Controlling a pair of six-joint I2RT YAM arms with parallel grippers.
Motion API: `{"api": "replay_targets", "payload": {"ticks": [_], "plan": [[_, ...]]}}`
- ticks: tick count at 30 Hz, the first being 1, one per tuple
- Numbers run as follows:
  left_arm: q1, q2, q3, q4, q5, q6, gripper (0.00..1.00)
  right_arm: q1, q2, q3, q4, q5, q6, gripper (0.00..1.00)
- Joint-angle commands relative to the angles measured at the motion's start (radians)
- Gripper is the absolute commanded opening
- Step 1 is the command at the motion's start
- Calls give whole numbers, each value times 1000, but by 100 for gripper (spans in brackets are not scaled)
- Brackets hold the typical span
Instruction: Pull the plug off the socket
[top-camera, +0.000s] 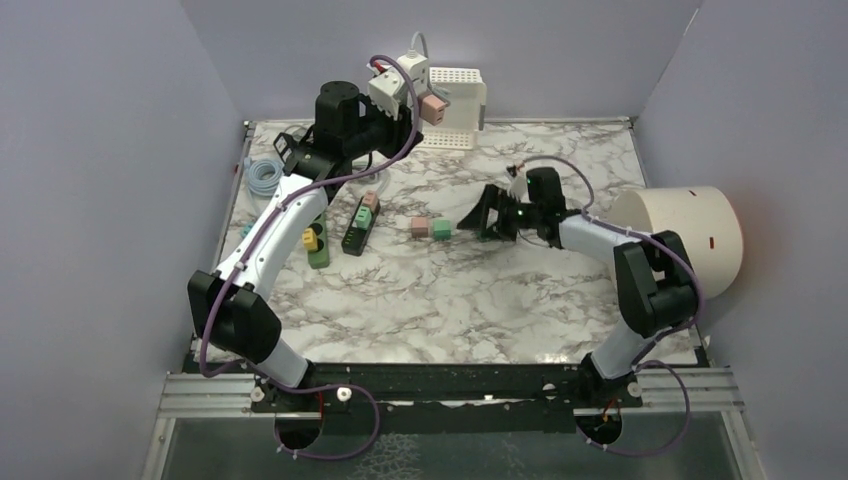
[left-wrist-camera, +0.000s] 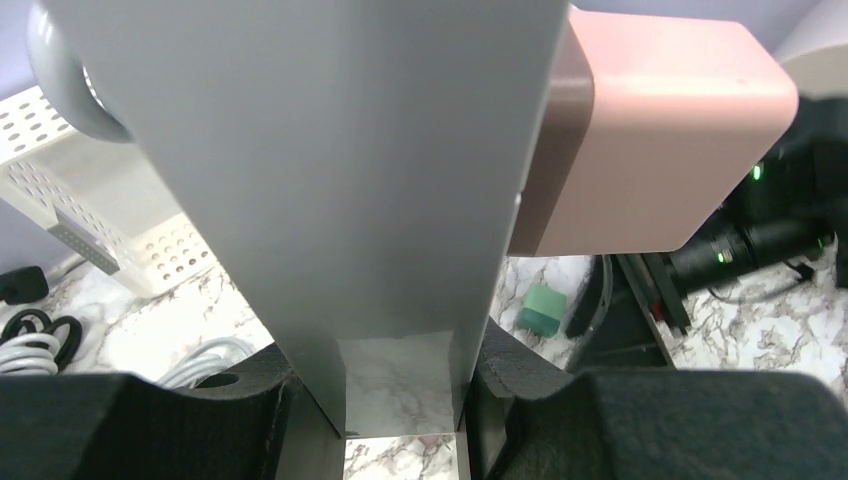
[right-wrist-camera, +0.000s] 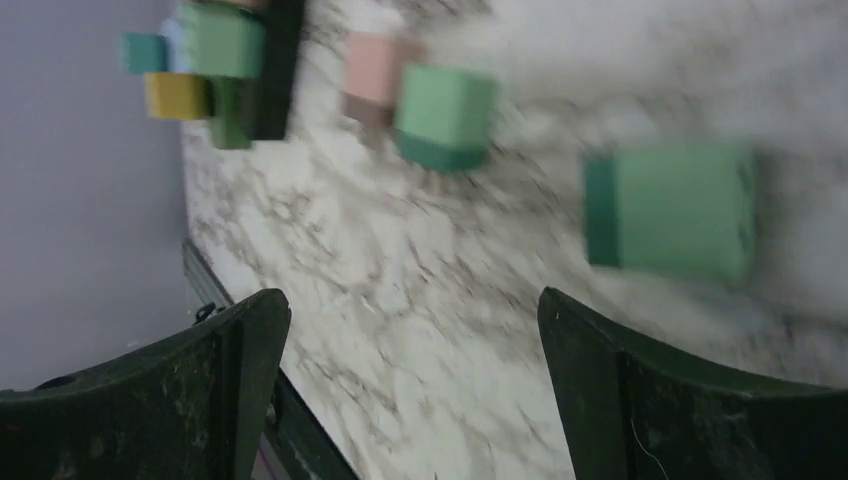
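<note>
Now | L claw (left-wrist-camera: 405, 400) was clamped on white socket (left-wrist-camera: 330, 180), pink plug (left-wrist-camera: 650, 140) plugged in beyond its fingertips | R claw (right-wrist-camera: 410, 350) was spread apart, green plug (right-wrist-camera: 675, 210) just ahead.

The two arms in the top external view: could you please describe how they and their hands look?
Both the left arm and right arm have white link shells, bulky black joints and a lilac cable looped alongside. The left hand and right hand are black with dark, wedge-shaped fingers; a green light glows at the right wrist.
</note>
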Motion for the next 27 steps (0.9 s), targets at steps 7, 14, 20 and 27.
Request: {"api": "replay_targets", "payload": {"ticks": [7,14,20,27], "plan": [[9,-140,-58,120,-64,27,0,352,-401,53,-397,1432,495,99],[9,-145,-69,131,-61,1,0,201,-191,208,-773,1061,930,99],[9,-155,-96,141,-61,-11,0,144,166,605,-1115,886,1007,99],[9,-161,-120,138,-76,-6,0,125,335,767,-1224,797,1051,97]]}}
